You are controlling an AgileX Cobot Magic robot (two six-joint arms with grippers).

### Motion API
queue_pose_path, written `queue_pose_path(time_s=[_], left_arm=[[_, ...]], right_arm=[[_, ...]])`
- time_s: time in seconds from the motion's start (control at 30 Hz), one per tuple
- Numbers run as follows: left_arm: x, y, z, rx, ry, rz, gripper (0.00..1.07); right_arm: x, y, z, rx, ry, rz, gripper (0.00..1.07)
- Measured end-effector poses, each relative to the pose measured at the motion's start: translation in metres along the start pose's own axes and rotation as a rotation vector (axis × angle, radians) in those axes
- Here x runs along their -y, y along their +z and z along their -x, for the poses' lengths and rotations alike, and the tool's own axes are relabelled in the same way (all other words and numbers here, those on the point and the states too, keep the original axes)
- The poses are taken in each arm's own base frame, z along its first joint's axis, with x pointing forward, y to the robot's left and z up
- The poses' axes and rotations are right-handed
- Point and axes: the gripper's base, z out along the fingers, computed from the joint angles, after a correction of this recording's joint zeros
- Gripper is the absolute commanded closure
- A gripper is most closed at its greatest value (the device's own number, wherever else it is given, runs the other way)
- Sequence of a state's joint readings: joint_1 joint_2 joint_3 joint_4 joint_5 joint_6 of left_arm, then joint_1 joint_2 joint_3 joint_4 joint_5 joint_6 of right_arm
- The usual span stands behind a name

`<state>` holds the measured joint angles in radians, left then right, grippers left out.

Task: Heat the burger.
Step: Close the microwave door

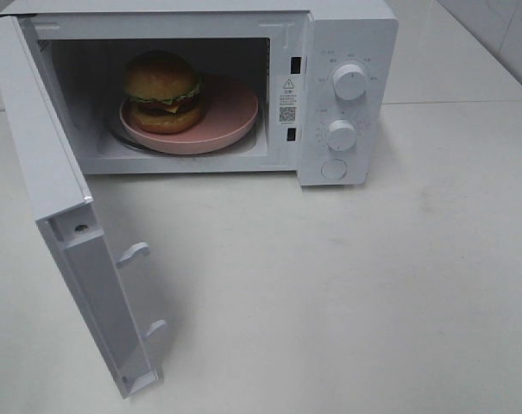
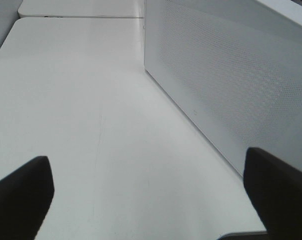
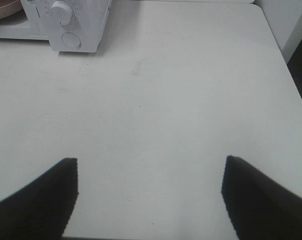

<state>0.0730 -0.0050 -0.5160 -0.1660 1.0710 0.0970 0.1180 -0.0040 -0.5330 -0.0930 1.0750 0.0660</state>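
Note:
The burger (image 1: 163, 90), with its golden-brown bun, green lettuce and dark patty, sits on a round pink plate (image 1: 230, 116) inside the white microwave (image 1: 347, 34). The microwave door (image 1: 58, 207) hangs wide open to the left. Neither arm shows in the exterior high view. In the left wrist view my left gripper (image 2: 146, 195) is open over bare table, with the door's perforated outer face (image 2: 230, 75) just beside it. My right gripper (image 3: 150, 192) is also open and empty above the table, well back from the microwave's control panel (image 3: 71, 25). A sliver of the pink plate (image 3: 3, 10) shows there.
Two dials (image 1: 349, 82) (image 1: 340, 134) and a round button (image 1: 334, 169) sit on the microwave's right panel. The white table (image 1: 347, 293) stretches in front. A second table (image 2: 76, 7) adjoins at the back, and a wall (image 3: 290, 20) borders the right side.

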Motion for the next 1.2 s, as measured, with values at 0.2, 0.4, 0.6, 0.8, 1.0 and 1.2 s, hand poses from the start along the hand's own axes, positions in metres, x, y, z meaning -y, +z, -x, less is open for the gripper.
queue_pose_path(time_s=[0.2,0.4,0.6,0.8,1.0,1.2], left_arm=[[0.0,0.0,0.0,0.0,0.0,0.0,0.09],[0.0,0.0,0.0,0.0,0.0,0.0,0.09],[0.0,0.0,0.0,0.0,0.0,0.0,0.09],[0.0,0.0,0.0,0.0,0.0,0.0,0.09],[0.0,0.0,0.0,0.0,0.0,0.0,0.09],[0.0,0.0,0.0,0.0,0.0,0.0,0.09]], right_arm=[[-0.0016,0.0076,-0.0008,0.02,0.002,0.007,0.31],[-0.002,0.008,0.0002,0.033,-0.006,0.011,0.31],[-0.002,0.008,0.0005,0.036,-0.009,0.011,0.31],[-0.002,0.008,0.0005,0.036,-0.009,0.011,0.31],[-0.002,0.008,0.0005,0.036,-0.009,0.011,0.31],[-0.002,0.008,0.0005,0.036,-0.009,0.011,0.31]])
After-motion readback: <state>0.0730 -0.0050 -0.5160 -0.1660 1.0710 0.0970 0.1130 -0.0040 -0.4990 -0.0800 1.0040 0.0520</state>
